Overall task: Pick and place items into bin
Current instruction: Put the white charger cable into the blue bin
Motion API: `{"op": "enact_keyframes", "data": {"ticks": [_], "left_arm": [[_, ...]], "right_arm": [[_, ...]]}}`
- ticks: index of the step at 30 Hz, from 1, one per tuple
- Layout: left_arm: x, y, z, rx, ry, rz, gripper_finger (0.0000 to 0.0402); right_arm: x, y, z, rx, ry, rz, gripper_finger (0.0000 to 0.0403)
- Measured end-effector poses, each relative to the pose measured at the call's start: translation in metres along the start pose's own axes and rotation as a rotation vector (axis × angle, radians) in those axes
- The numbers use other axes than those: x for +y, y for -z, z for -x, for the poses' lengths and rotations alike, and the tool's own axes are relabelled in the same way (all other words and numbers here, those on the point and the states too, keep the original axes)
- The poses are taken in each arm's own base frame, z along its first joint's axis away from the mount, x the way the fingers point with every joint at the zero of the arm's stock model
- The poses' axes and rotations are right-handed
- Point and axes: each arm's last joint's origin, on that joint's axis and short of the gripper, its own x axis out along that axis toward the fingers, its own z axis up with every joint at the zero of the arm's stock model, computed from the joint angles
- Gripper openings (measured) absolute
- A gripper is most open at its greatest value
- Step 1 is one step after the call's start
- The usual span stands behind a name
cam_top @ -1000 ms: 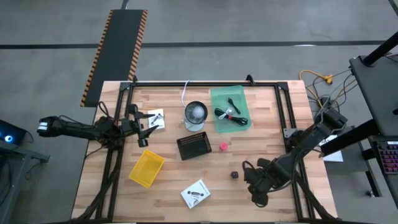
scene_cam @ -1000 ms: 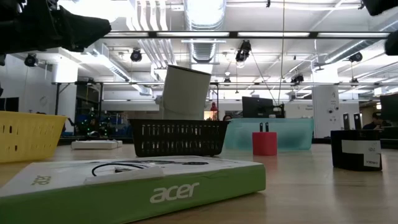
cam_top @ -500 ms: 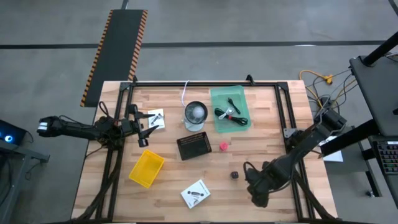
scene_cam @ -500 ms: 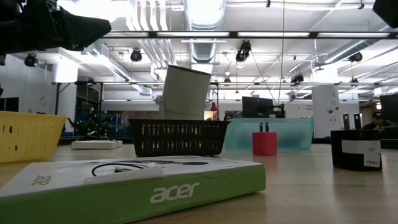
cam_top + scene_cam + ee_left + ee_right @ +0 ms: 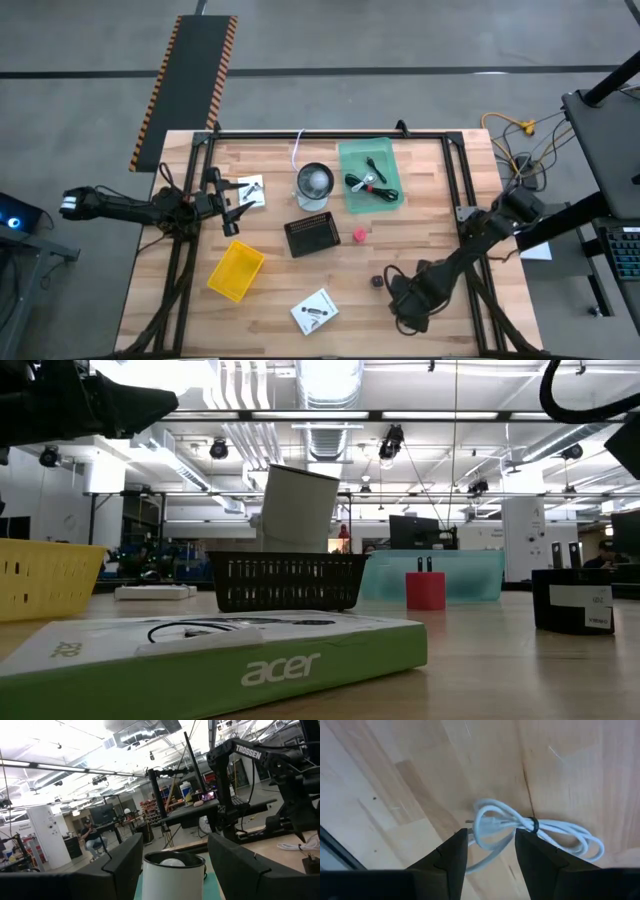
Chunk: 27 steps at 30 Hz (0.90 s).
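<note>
A wooden surface (image 5: 270, 310) seen from above carries scattered small items and several bins. At the lower right of the overhead frame, the right end effector (image 5: 408, 303) hangs low over the boards, and its wrist camera looks straight down between two parted, empty fingers (image 5: 451, 855) at a white coiled cable (image 5: 520, 827) lying flat on the wood. The cable sits directly below and just ahead of the fingers, its long axis running across the gap between them, with a dark tie pinching it near the middle. The right arm is plainly the nearer one. Just left of that end effector in the overhead frame lies a dark plug adapter; a tiny red cube (image 5: 358, 235) sits near the centre beside a black mesh bin (image 5: 312, 236). The left end effector (image 5: 229, 200) waits at the left side, fingers apart and holding nothing, facing a white desk lamp.
</note>
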Motion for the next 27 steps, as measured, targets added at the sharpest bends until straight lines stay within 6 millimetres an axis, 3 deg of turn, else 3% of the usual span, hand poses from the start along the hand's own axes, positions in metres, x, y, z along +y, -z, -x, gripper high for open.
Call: {"op": "enact_keyframes", "data": {"ticks": [8,16,27], "left_arm": [[0.000,0.000,0.000,0.000,0.000,0.000,0.0208],[0.000,0.000,0.000,0.000,0.000,0.000,0.0208],[0.000,0.000,0.000,0.000,0.000,-0.001,0.0208]], "right_arm": [[-0.002,-0.007,-0.011,0.019,0.037,0.067,0.0121],[-0.007,-0.016,-0.010,0.024,0.036,0.055,0.0020],[-0.024,-0.021,-0.004,0.076,0.141,0.013,0.0009]]}}
